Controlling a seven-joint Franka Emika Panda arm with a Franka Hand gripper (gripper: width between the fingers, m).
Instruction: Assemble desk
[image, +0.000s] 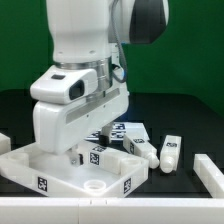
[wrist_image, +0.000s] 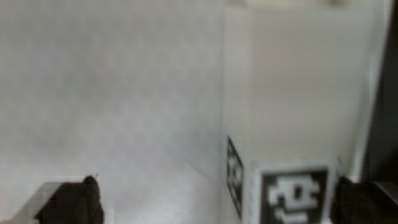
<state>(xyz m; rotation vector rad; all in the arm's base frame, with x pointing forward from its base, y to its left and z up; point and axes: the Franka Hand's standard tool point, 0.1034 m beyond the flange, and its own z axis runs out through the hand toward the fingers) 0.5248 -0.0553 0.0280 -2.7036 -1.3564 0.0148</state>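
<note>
The white desk top (image: 55, 168) lies flat at the front of the exterior view, with tags on its rim and a round socket (image: 92, 185) near its front edge. A short white leg (image: 98, 154) bearing a tag lies on it under the arm. My gripper (image: 88, 148) is low over the top at that leg. In the wrist view the tagged leg (wrist_image: 295, 190) sits between my dark fingers (wrist_image: 71, 203), close to the far one, over the blurred white top (wrist_image: 125, 100). The jaws stand wide apart, not closed on the leg.
Two more white legs (image: 140, 148) (image: 170, 150) lie on the black table to the exterior view's right, with the marker board (image: 127, 129) behind them. White parts sit at the far right (image: 209, 170) and far left (image: 5, 143) edges.
</note>
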